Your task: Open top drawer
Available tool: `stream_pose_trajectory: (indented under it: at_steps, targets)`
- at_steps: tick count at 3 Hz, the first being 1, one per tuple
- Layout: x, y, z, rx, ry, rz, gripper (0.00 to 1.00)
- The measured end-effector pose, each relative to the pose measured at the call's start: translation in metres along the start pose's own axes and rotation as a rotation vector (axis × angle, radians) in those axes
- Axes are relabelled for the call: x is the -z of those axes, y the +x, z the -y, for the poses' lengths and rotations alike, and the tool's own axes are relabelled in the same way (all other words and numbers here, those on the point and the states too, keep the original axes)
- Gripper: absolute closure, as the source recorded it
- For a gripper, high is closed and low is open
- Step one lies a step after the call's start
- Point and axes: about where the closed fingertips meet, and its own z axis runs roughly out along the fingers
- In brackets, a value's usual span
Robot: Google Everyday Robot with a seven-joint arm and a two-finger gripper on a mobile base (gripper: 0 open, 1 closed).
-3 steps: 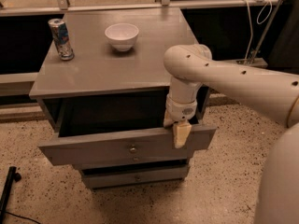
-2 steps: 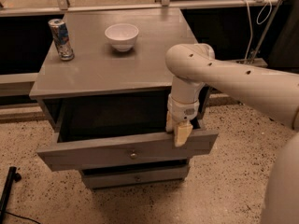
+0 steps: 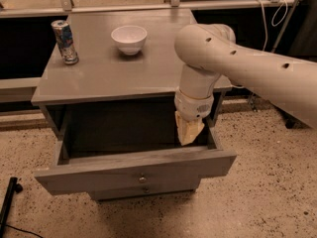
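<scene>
The top drawer (image 3: 99, 171) is a grey wooden drawer with a small round metal knob (image 3: 142, 179) at its centre. It stands pulled well out of the grey cabinet (image 3: 114, 73), and its deep dark box is open to view. My gripper (image 3: 188, 130) hangs from the white arm, pointing down inside the drawer's right front corner, just behind the front panel. Its tan fingertips (image 3: 186, 131) show close together.
A white bowl (image 3: 129, 37) and a drink can (image 3: 65, 41) stand on the cabinet top. A narrower drawer (image 3: 143, 191) shows below the top one. A black object (image 3: 7, 202) lies on the speckled floor at the lower left. Cables and a rail run behind.
The top drawer has slid further out toward the camera, showing more of its box. My gripper has stayed near the drawer's right side, now inside behind the front panel.
</scene>
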Motion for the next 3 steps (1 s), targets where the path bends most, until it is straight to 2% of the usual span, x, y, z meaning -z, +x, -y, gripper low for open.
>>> stream_pose_trajectory:
  at_steps: [1,2,3]
  targets:
    - [0.009,-0.009,0.009,0.027,0.017,-0.062,0.74]
    - [0.002,-0.002,0.014,0.015,0.059,-0.116,0.87]
    - [-0.009,0.015,0.027,-0.022,0.195,-0.124,1.00]
